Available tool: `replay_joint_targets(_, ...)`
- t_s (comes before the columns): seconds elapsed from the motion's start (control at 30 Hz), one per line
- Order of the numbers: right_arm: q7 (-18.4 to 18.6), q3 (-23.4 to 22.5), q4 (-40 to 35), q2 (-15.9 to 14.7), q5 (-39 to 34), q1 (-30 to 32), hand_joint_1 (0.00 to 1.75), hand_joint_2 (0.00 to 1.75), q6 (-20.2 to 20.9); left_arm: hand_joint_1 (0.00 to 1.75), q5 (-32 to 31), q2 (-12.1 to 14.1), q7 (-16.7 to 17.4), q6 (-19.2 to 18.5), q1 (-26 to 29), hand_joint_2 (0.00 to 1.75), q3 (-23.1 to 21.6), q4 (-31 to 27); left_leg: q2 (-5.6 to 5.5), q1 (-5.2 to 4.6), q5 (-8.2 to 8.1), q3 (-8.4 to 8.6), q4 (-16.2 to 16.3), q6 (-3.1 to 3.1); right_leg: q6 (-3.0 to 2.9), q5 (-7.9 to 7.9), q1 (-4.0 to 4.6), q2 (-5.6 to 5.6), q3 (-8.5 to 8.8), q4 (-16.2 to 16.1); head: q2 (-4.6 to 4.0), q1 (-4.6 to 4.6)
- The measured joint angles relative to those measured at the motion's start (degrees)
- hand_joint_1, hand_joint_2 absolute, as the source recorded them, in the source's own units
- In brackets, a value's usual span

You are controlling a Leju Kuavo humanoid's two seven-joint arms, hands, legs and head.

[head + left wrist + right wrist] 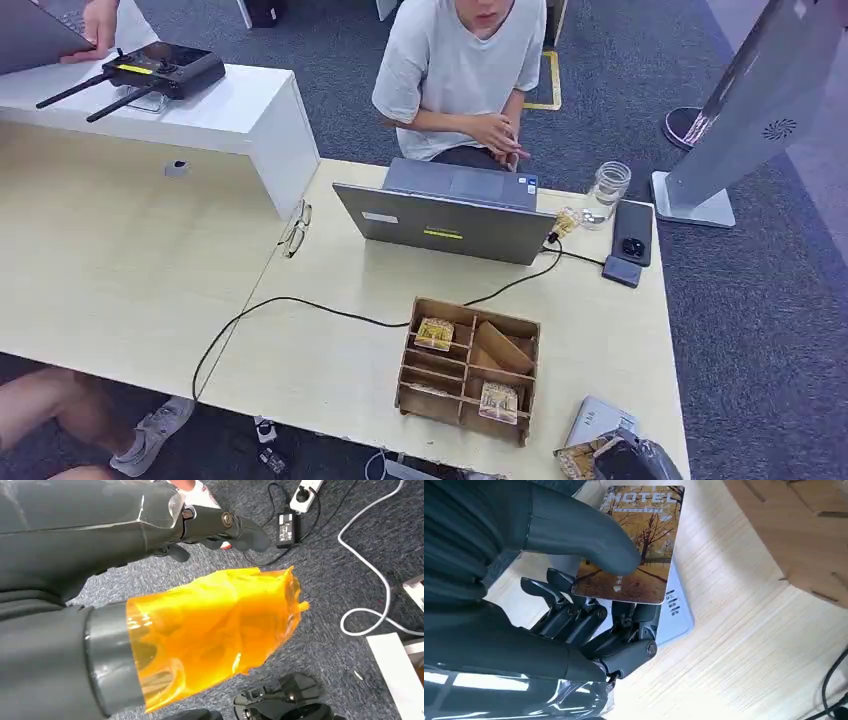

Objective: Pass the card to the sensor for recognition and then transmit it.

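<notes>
You see the right hand (589, 610) pinching the hotel card (634, 545) between the thumb and the darker fingers, just above the pale grey sensor (676, 615) on the surface (744, 645). In the head view this is at 5 o'clock, just beside the wooden box (470, 365). The left hand (210, 527) hangs over the floor, its fingers spread open and holding nothing.

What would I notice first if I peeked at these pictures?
Probably the robot's right hand at the table's near right corner, pinching a golden hotel card over a pale grey sensor pad. Then the wooden box of compartments mid-table, and the grey laptop in front of a seated person.
</notes>
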Motion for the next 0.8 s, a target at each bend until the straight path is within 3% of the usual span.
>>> replay_joint_targets(0.1, -3.9, -0.6, -0.1, 0.0, -6.2, 0.0, 1.75, 1.75, 3.8, 0.0, -0.3, 0.1, -0.5, -0.1, 0.0, 0.0, 0.0, 0.0, 0.0, 0.0, 0.0, 0.0, 0.0, 0.0, 0.0, 0.0, 0.0, 0.0, 0.0, 0.0, 0.0, 0.0)
replay_joint_targets(0.23, -12.8, -1.5, -0.9, -0.6, -19.5, 0.4, 1.75, 1.75, 11.9, 0.0, -0.6, 0.3, -1.3, -0.3, 0.0, 0.0, 0.0, 0.0, 0.0, 0.0, 0.0, 0.0, 0.0, 0.0, 0.0, 0.0, 0.0, 0.0, 0.0, 0.0, 0.0, 0.0)
replay_joint_targets(0.3, -14.3, -1.9, -1.1, -1.1, -21.7, 0.5, 1.75, 1.75, 13.2, 0.0, -0.7, 0.4, -1.4, -0.5, 0.0, 0.0, 0.0, 0.0, 0.0, 0.0, 0.0, 0.0, 0.0, 0.0, 0.0, 0.0, 0.0, 0.0, 0.0, 0.0, 0.0, 0.0)
replay_joint_targets(0.53, -13.4, -3.5, -0.9, -1.6, -21.9, -0.2, 1.75, 1.75, 12.4, 0.0, -0.9, 0.4, -1.4, -0.5, 0.0, 0.0, 0.0, 0.0, 0.0, 0.0, 0.0, 0.0, 0.0, 0.0, 0.02, 0.02, 0.0, 0.0, 0.0, 0.0, 0.0, 0.0)
replay_joint_targets(0.7, -10.1, -4.1, -0.2, -1.4, -16.6, -1.5, 1.75, 1.75, 8.6, 0.0, -0.9, 0.3, -1.2, -0.3, 0.0, 0.0, 0.0, 0.0, 0.01, 0.0, 0.01, 0.01, 0.0, 0.0, 0.02, 0.02, 0.0, 0.0, 0.0, 0.0, 0.0, -0.02)
replay_joint_targets(0.8, -10.1, -4.1, -0.2, -1.4, -16.6, -1.5, 1.75, 1.75, 8.6, 0.0, -0.9, 0.3, -1.2, -0.3, 0.0, 0.0, 0.0, 0.0, 0.01, 0.0, 0.01, 0.01, 0.0, 0.0, 0.02, 0.02, 0.0, 0.0, 0.0, 0.0, 0.0, -0.02)
